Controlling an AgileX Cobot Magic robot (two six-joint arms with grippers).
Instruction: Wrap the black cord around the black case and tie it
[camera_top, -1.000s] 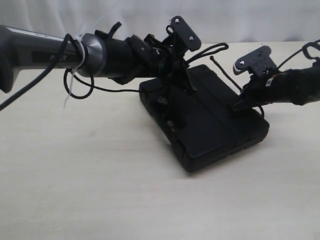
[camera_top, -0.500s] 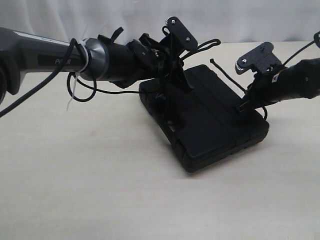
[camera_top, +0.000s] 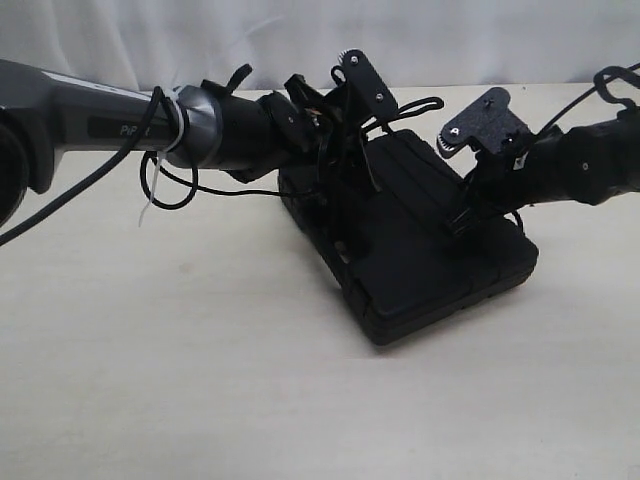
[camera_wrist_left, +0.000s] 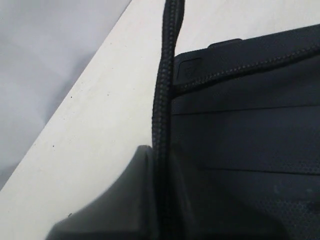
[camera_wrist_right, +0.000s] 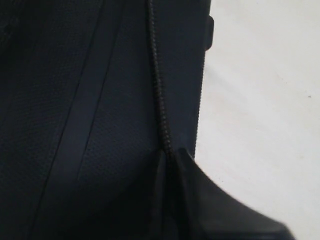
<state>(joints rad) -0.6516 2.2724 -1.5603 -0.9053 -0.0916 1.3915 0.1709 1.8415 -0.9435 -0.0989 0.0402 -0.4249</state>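
Note:
The black case (camera_top: 420, 255) lies flat on the table, turned at an angle, with two grooves across its lid. My left gripper (camera_top: 342, 190) reaches down over the case's far left end. In the left wrist view it (camera_wrist_left: 162, 165) is shut on the black cord (camera_wrist_left: 167, 75), which runs taut along the case (camera_wrist_left: 250, 150) edge; a second strand crosses the lid. My right gripper (camera_top: 462, 222) hangs over the case's right half. In the right wrist view it (camera_wrist_right: 172, 160) is shut on the cord (camera_wrist_right: 157, 90), stretched across the lid (camera_wrist_right: 60, 100).
A thicker black cable (camera_top: 165, 175) with a white zip tie (camera_top: 150, 200) loops around the left arm. The beige table (camera_top: 200, 380) stretches in front of the case. A pale curtain hangs behind it.
My right gripper has moved left, from the case's right edge to over its lid, keeping hold of the cord. The left gripper barely moved.

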